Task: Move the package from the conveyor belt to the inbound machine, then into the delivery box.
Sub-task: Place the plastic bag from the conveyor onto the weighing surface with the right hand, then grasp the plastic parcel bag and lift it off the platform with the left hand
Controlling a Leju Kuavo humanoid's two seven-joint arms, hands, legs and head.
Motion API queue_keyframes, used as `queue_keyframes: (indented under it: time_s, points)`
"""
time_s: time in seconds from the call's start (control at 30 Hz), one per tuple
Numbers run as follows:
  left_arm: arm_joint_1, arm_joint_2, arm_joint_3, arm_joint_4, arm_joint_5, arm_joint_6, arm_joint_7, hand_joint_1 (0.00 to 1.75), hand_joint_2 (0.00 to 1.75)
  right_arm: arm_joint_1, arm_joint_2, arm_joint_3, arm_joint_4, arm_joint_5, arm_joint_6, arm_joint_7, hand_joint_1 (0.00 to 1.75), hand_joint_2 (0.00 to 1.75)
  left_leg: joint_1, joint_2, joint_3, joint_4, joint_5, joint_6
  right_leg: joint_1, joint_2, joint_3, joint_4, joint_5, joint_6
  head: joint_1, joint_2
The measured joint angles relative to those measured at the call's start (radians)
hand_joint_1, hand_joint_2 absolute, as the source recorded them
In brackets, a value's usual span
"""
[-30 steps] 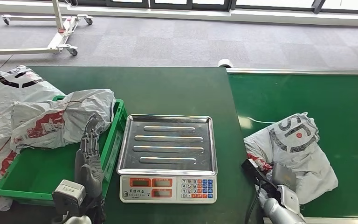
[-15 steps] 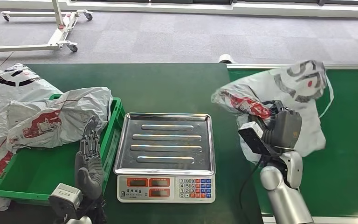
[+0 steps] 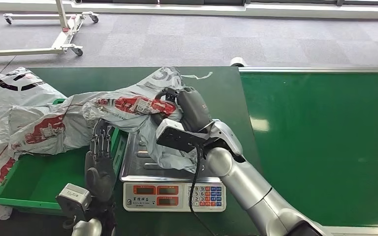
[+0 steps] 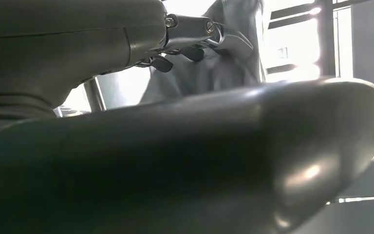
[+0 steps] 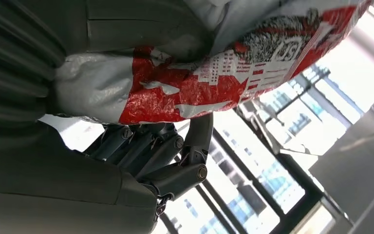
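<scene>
Carrying the package [image 3: 142, 110] over the scale [image 3: 174, 189]: right hand [image 3: 189, 110] gripped it, tray just beneath. Left hand [image 3: 98, 157] idle, fingers straight. Next, presumably: lower, then release.

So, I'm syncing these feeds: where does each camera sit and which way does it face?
Head view: high on the body, looking down at the scale, right hand holding the package, left hand.
Left wrist view: behind the left hand, facing windows.
Right wrist view: behind the right hand, under the package.
Shared: the package.
</scene>
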Motion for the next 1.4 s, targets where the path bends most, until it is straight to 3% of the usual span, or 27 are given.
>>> queue_keyframes:
  time_s: [0.1,0.13,0.37,0.87,1.03,1.17,1.27,1.4]
  points:
    - [-0.001,0.000,0.001,0.008,0.006,0.000,0.000,0.00,0.00,-0.040,0.041,0.042,0.123,-0.039,0.029,-0.009,0.13,0.44,0.000,0.000,0.000,0.000,0.000,0.000,0.000,0.000,-0.001,0.000,0.000,0.000,0.000,0.000]
    - [-0.001,0.000,0.002,0.010,0.009,0.001,0.000,0.00,0.00,-0.049,0.051,0.052,0.155,-0.054,0.037,-0.011,0.00,0.00,0.000,0.000,-0.001,0.000,0.000,0.000,0.000,0.000,-0.001,0.000,0.000,0.000,0.000,0.000]
    - [-0.006,0.000,0.016,0.021,0.013,0.002,0.000,0.00,0.00,-0.093,0.054,0.066,0.284,-0.191,0.080,0.001,0.00,0.00,0.000,0.000,-0.002,0.000,0.000,0.000,-0.001,0.000,-0.002,0.000,0.001,0.000,0.000,0.000]
    - [-0.006,0.000,0.021,0.021,0.011,0.002,0.000,0.00,0.00,-0.109,0.038,0.065,0.338,-0.211,0.080,0.007,0.00,0.00,0.000,0.000,-0.002,0.000,0.000,0.000,0.000,0.000,-0.003,0.000,0.001,0.000,0.000,0.000]
    - [-0.006,0.001,0.023,0.018,-0.024,0.027,0.000,0.00,0.00,-0.109,-0.013,0.011,0.340,-0.362,0.116,0.008,0.00,0.00,0.000,-0.002,-0.003,0.001,0.001,0.001,0.000,-0.001,-0.003,0.000,0.001,0.000,0.000,0.000]
    - [-0.006,0.019,0.023,-0.003,-0.059,0.157,0.000,0.00,0.00,-0.106,-0.098,-0.100,0.302,-0.589,0.190,-0.017,0.00,0.00,-0.001,-0.002,-0.004,0.002,0.001,0.001,-0.001,-0.001,-0.004,-0.001,0.003,0.001,0.000,0.000]
    - [-0.008,0.040,0.023,-0.030,-0.095,0.326,-0.001,0.00,0.00,-0.082,-0.175,-0.199,0.215,-0.728,0.198,-0.024,0.00,0.00,-0.001,-0.003,-0.003,0.003,0.001,0.001,-0.001,-0.001,-0.005,-0.001,0.003,0.001,0.000,0.000]
    - [-0.013,0.061,0.023,-0.103,-0.202,0.565,-0.002,0.00,0.00,0.062,-0.283,-0.407,-0.002,-0.931,0.187,-0.048,0.00,0.00,-0.001,-0.009,-0.003,0.003,0.000,0.002,0.000,-0.009,-0.001,-0.004,0.001,0.003,0.000,0.000]
